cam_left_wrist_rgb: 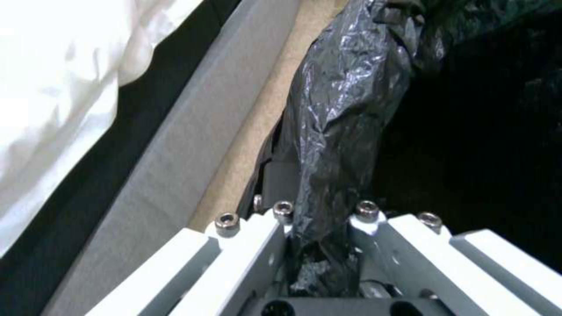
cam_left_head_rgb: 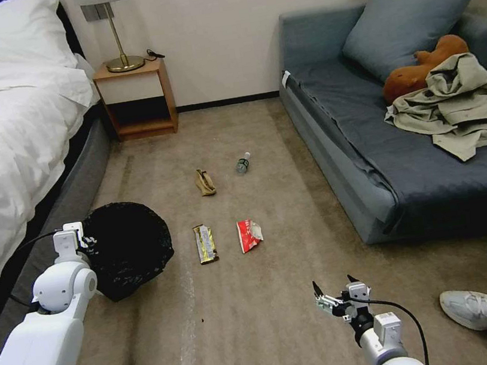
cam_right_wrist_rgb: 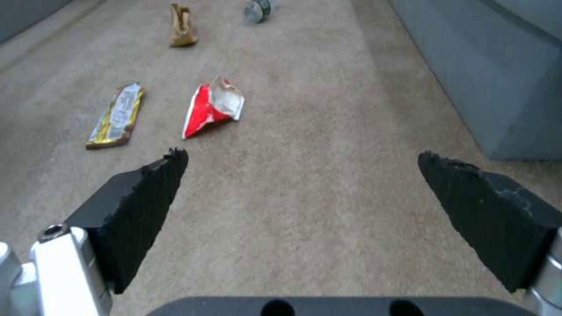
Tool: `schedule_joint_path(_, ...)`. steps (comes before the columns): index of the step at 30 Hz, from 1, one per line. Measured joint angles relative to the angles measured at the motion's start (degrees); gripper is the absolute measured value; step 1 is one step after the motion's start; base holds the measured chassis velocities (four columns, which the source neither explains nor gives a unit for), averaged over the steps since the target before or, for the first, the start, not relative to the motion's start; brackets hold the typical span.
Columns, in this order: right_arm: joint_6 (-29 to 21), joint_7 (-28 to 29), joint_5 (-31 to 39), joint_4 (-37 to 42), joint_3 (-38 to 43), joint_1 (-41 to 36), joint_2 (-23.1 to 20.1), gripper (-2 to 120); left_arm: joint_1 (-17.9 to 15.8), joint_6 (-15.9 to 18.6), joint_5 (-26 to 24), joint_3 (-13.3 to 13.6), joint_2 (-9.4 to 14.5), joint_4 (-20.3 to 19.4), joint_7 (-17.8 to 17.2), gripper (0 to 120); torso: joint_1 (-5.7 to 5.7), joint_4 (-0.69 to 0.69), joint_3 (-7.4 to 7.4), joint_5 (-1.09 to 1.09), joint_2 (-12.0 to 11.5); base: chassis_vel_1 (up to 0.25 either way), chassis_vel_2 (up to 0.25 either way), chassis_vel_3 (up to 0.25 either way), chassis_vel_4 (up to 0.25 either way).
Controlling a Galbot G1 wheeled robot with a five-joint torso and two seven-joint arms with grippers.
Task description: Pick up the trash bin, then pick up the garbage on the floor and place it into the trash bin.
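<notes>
Okay, left gripper (cam_left_wrist_rgb: 319,228) is clamped on the bag-draped rim of the trash bin (cam_left_head_rgb: 129,247), which sits by the bed (cam_left_head_rgb: 3,150) on my left. Right gripper (cam_right_wrist_rgb: 301,175) hangs spread wide and empty over the carpet (cam_left_head_rgb: 275,323). I'd go for the red-and-white snack wrapper (cam_right_wrist_rgb: 212,107) ahead of it: come down straight, straddle its raised crease, close gently. Bar wrapper (cam_right_wrist_rgb: 116,116), paper bag (cam_right_wrist_rgb: 181,25) and bottle (cam_right_wrist_rgb: 259,9) lie farther out.

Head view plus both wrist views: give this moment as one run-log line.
left hand: shut on black-bagged round trash bin rim | right hand: open, above carpet | red-and-white snack wrapper: on floor
</notes>
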Motion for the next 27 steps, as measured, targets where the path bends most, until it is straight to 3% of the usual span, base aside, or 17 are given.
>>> schedule_joint_path(27,0.7,-0.8,-0.2,-8.1,-1.6,6.5,-0.7,100,-0.3,-0.4,-0.4,-0.3,0.2,1.5,0.8,2,0.00,0.00,0.00,0.01,0.0,-0.092,0.091,0.092,-0.094)
